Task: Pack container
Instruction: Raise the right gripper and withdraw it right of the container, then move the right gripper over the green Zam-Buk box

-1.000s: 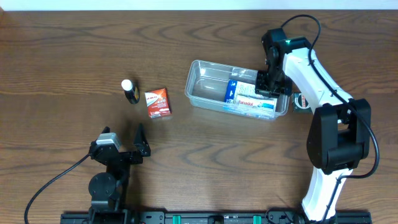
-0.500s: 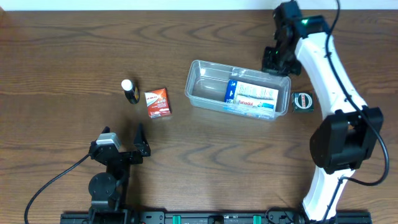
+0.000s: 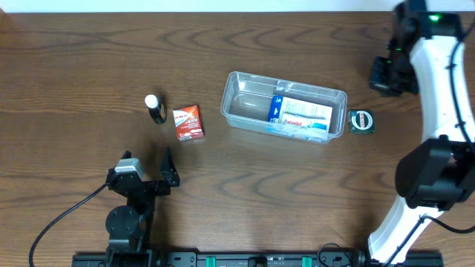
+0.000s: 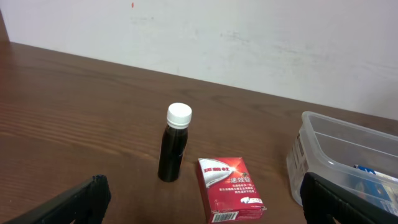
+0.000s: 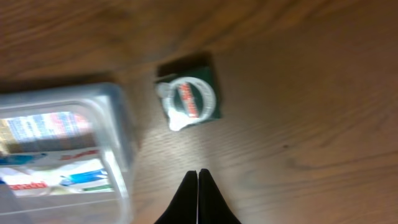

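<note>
The clear plastic container (image 3: 245, 104) lies mid-table with a blue-and-white box (image 3: 300, 114) in its right half; it also shows in the right wrist view (image 5: 118, 124) and the left wrist view (image 4: 323, 149). My right gripper (image 3: 386, 76) is up at the far right, shut and empty, its fingertips (image 5: 198, 175) touching above bare wood. A small green square item with a white round face (image 3: 361, 121) lies right of the container, ahead of the right fingers (image 5: 189, 102). My left gripper (image 3: 152, 174) is open at the front left, in front of a red-and-white box (image 4: 229, 188) and a dark bottle with a white cap (image 4: 174, 149).
The red-and-white box (image 3: 188, 123) and the bottle (image 3: 154, 108) lie left of the container. A pale wall runs along the table's far edge (image 4: 249, 37). The arms' mounting rail sits at the front edge (image 3: 237, 259).
My right gripper has lifted from the container's right end and swung up and to the right, leaving the blue-and-white box inside. The left arm has not moved.
</note>
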`<control>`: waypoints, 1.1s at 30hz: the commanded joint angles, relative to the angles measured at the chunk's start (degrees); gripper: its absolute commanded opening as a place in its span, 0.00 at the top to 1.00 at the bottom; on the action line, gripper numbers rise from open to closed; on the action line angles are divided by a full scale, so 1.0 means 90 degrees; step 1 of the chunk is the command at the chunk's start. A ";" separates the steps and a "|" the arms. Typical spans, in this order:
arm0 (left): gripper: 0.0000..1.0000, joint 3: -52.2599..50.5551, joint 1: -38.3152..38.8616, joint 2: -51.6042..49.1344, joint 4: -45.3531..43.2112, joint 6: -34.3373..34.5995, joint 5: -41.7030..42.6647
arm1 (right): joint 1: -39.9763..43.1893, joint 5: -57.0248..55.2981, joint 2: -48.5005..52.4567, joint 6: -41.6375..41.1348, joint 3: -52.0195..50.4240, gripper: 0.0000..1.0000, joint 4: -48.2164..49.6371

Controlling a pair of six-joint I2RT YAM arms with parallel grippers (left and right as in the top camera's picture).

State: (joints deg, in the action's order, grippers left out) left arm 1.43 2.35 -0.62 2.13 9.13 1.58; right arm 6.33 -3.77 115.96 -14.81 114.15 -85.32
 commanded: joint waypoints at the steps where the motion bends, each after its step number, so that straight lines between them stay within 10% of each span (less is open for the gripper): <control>1: 0.02 -0.0134 -0.0002 0.0027 0.0206 -0.0058 -0.0010 | 0.0226 0.0714 -0.0146 0.0593 -0.0090 0.96 -0.0034; 14: 0.02 -0.0134 -0.0002 0.0027 0.0206 -0.0058 -0.0010 | -0.0277 0.1265 -0.0146 0.0605 -0.2205 0.99 0.1571; 33: 0.02 -0.0134 -0.0002 0.0027 0.0206 -0.0058 -0.0007 | -0.0930 0.1013 -0.0146 0.0668 -0.2244 0.99 0.2897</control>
State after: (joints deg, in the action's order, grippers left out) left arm 1.43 2.35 -0.64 2.15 9.13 1.58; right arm -1.28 5.48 115.70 -9.93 94.00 -60.18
